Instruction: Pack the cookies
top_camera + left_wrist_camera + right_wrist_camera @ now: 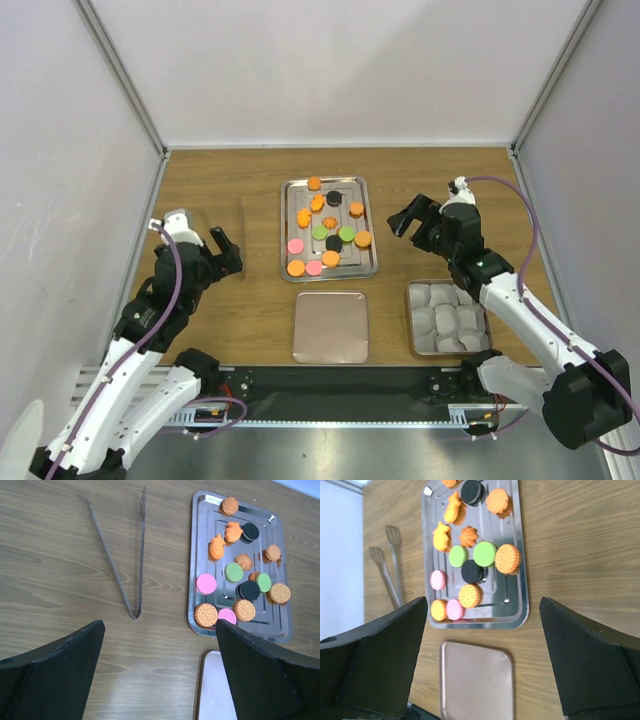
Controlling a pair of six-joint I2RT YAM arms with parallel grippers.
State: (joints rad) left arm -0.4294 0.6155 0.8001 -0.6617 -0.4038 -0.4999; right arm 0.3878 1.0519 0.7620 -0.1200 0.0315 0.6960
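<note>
Several cookies (327, 225) in orange, pink, green and black lie on a steel tray (371, 268) at the table's middle. They also show in the left wrist view (234, 572) and the right wrist view (484, 554). My left gripper (228, 252) is open and empty, above the table left of the tray; its jaws (159, 630) stand wide apart. My right gripper (408, 225) is open and empty, right of the tray; its jaws (482, 605) stand wide apart over the bare wood.
A square box (410, 320) with pale grey paper cups (447, 318) stands at the near right. A flat pinkish square lid (331, 327) lies in front of the tray. Metal tongs (134, 613) lie on the wood left of the tray, also in the right wrist view (395, 555).
</note>
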